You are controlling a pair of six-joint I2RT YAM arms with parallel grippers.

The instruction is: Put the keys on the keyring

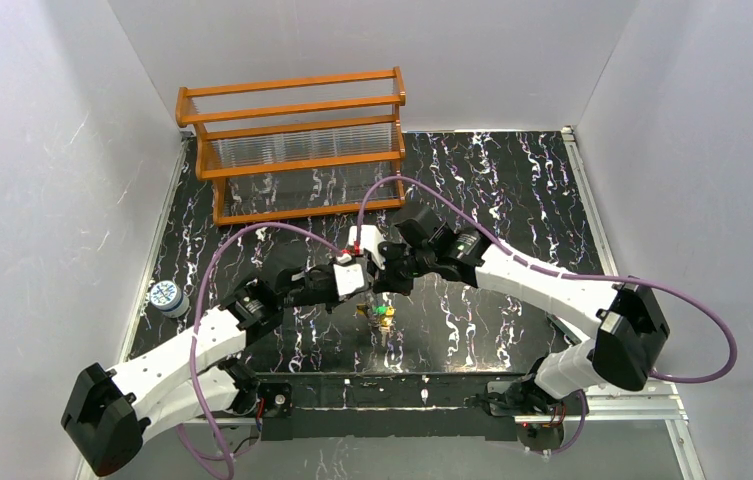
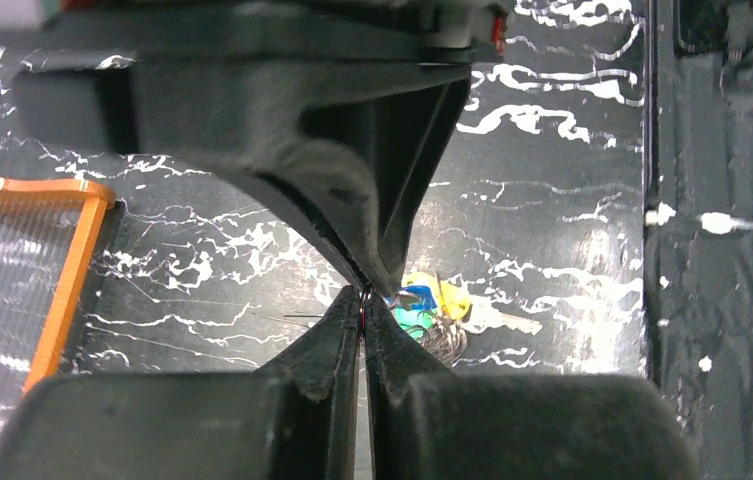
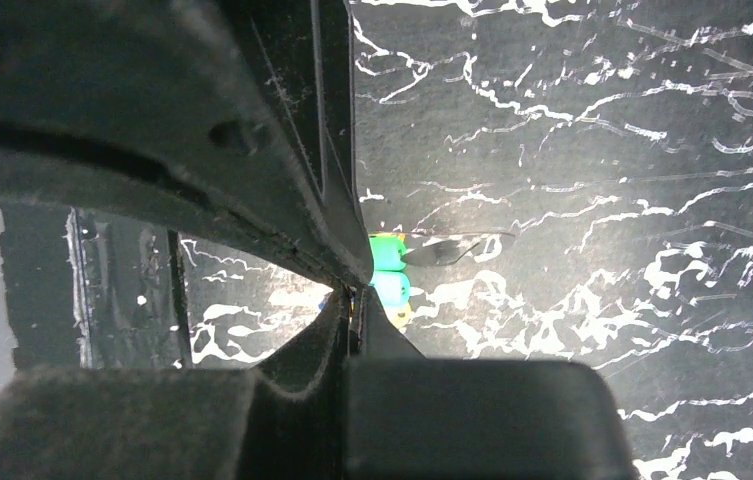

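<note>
Matte black left fingers (image 2: pixel 327 340) are clenched on the thin wire keyring (image 2: pixel 362 303). The right fingers (image 3: pixel 307 335), also clenched, meet them tip to tip; what they pinch I cannot tell. The keys (image 2: pixel 432 300), with yellow, blue and green heads, bunch just beyond the tips, above the black marbled worktop (image 2: pixel 552 200). Farther back stands an orange wooden rack (image 1: pixel 297 140).

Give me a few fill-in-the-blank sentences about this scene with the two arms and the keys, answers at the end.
The rack at the back of the table is ____.
The left gripper is ____, with the keys bunched just past its tips.
The cables along both arms are ____.
Missing words: orange; shut; purple.
</note>
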